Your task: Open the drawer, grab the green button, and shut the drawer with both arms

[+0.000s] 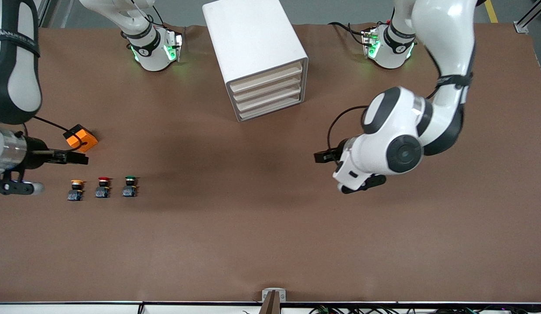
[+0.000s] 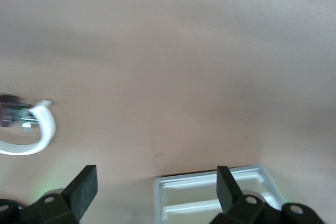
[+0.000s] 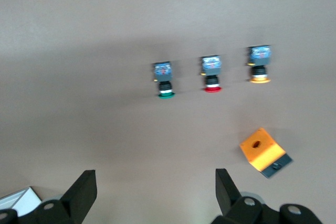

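Nearest the front camera, three buttons stand in a row on the desk (image 1: 270, 244); the green button (image 1: 130, 186), dark-bodied, sits cabinet-most. Right tool (image 3: 152, 195) hovers over them, wide open, empty. Left tool (image 2: 157, 192) likewise open, empty, over bare desk. Cabinet (image 1: 255, 52) farthest; drawer (image 1: 267, 79) shut. Job done; next: both tools back away from the cabinet.
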### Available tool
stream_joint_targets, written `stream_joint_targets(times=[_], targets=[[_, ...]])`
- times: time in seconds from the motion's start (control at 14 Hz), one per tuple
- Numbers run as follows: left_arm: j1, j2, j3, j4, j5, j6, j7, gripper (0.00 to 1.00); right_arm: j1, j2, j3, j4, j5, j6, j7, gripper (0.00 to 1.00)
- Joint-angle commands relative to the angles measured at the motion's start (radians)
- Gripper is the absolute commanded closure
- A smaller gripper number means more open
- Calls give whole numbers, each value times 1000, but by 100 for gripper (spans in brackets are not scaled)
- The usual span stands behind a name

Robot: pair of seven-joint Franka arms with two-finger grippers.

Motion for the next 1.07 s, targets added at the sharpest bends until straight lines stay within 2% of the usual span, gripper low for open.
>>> stream_joint_targets(times=[0.0, 0.21, 0.43, 0.64, 0.85, 1.0], targets=[[116, -64, -4, -34, 4, -53, 162, 0, -10, -27, 6, 55, -39, -78, 4, 0], [261, -161, -6, -34, 22, -114, 293, 0, -13, -58, -8, 80, -46, -115, 1, 0], [342, -271, -13, -102, 82, -148, 365, 0, -18, -61, -6, 80, -43, -117, 2, 0], [344, -397, -9, -247, 181, -118, 400, 0, -2, -61, -2, 118, -92, -120, 7, 0], [338, -573, -13, -466, 226, 40, 406, 0, -10, -61, 1, 190, -88, -166, 5, 0], [348, -648, -12, -554, 226, 100, 492, 0, 2, -71, 1, 186, -80, -196, 22, 0]])
